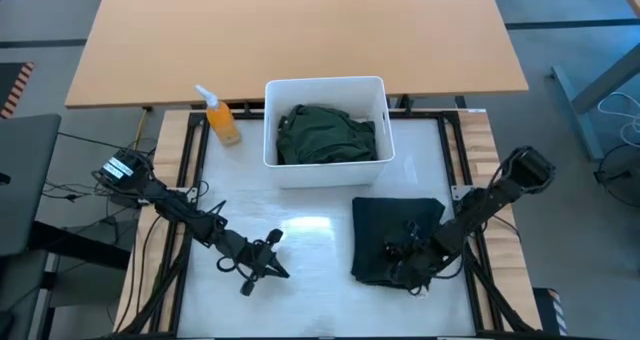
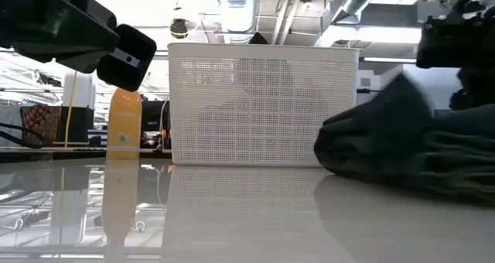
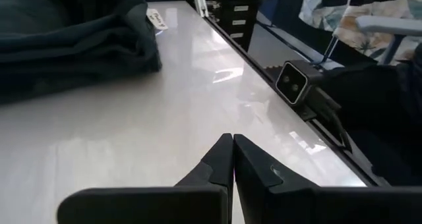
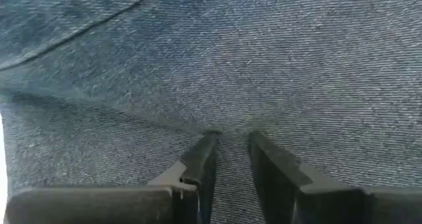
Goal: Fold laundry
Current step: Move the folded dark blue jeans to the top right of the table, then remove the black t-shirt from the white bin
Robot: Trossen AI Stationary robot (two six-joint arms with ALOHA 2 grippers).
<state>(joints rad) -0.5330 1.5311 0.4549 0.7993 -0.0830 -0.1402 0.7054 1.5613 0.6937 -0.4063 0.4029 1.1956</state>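
A dark folded garment (image 1: 385, 230) lies flat on the white table's near right part; it also shows in the low view (image 2: 402, 151) and the left wrist view (image 3: 66, 39). My right gripper (image 1: 405, 260) is down on its near part, fingers a little apart with cloth between them (image 4: 227, 141). A dark green garment (image 1: 325, 135) lies bunched in the white bin (image 1: 325, 170). My left gripper (image 1: 280, 270) hovers shut (image 3: 232, 140) over bare table to the left of the folded garment, touching nothing. My right gripper comes at the dark garment steeply from above. Its fingertips (image 4: 201, 148) are set into the cloth, and a low ridge of cloth (image 4: 227, 135) stands between them, creases running to it. One layer or several, I cannot tell. The garment rests on the table.
The white perforated bin (image 2: 263, 108) stands at the table's far middle. A yellow bottle (image 1: 220, 120) stands left of it. A small camera (image 3: 293, 85) sits at the table's near edge. Bare white tabletop (image 1: 300, 230) lies between the two grippers.
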